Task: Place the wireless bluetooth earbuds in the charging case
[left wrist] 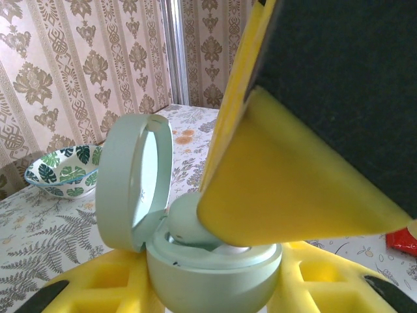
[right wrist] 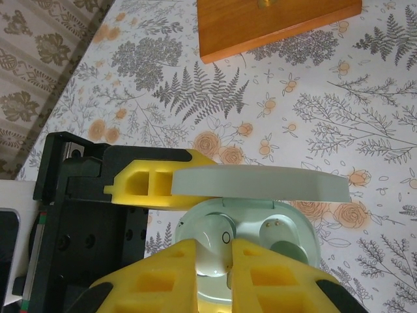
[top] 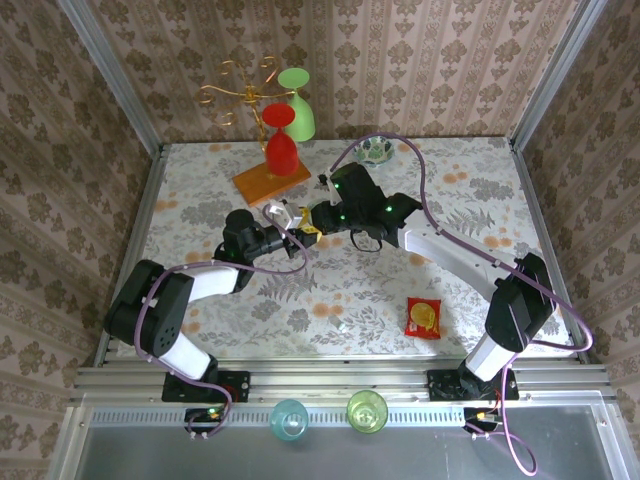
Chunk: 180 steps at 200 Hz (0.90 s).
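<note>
Now right pincer (right wrist: 215, 253) pinches earbud (right wrist: 210, 232) in case (left wrist: 215, 267) (lid open) that left pincer (left wrist: 212, 295) clamps.

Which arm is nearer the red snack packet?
Right. The right arm runs just beyond the red snack packet; the left arm lies well off to its left.

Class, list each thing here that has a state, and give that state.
charging case, lid open
earbud, pinched, partly in the case
left gripper, shut on charging case
right gripper, shut on earbud
red wine glass, hanging upside down above the wooden board
snack packet, lying flat
</note>
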Motion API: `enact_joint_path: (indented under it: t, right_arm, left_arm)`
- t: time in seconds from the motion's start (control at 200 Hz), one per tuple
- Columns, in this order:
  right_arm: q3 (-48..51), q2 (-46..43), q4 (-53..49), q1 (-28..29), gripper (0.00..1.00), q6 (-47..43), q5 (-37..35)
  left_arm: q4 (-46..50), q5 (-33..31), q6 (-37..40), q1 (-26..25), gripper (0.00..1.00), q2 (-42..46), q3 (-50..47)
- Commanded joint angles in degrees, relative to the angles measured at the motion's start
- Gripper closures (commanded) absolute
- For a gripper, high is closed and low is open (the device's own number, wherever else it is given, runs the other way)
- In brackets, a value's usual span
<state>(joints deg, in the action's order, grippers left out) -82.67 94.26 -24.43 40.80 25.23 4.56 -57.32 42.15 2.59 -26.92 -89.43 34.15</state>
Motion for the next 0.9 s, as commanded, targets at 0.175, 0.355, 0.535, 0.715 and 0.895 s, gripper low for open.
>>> enact_joint_path:
  t: [0.175, 0.355, 0.535, 0.715, 0.895]
  right_arm:
    - [-1.96, 0.1, -1.99, 0.67, 0.76, -1.85, 1.43]
    - [-2.17, -1.19, -0.46, 0.49, 0.64, -2.0, -0.02]
    - [0.79, -4.54, 3.0, 0.42, 0.49, -1.96, -2.66]
    - [6.77, -9.64, 9.73, -0.43, 0.46, -1.2, -0.99]
    - [12.49, -13.4, 15.59, -2.48, 0.46, 0.91, 4.51]
  left_arm:
    - [-4.83, -0.01, -2.57, 0.38, 0.8, 0.49, 0.31]
    - [-7.24, 0.26, -3.74, 1.82, 0.8, -0.5, -0.22]
    - [-7.3, 0.01, -3.07, 2.38, 0.81, -0.31, -0.49]
    - [-9.15, 0.52, -1.48, 2.57, 0.81, -0.51, -1.62]
    - [-10.37, 0.93, -0.89, 2.53, 0.81, -0.15, -2.19]
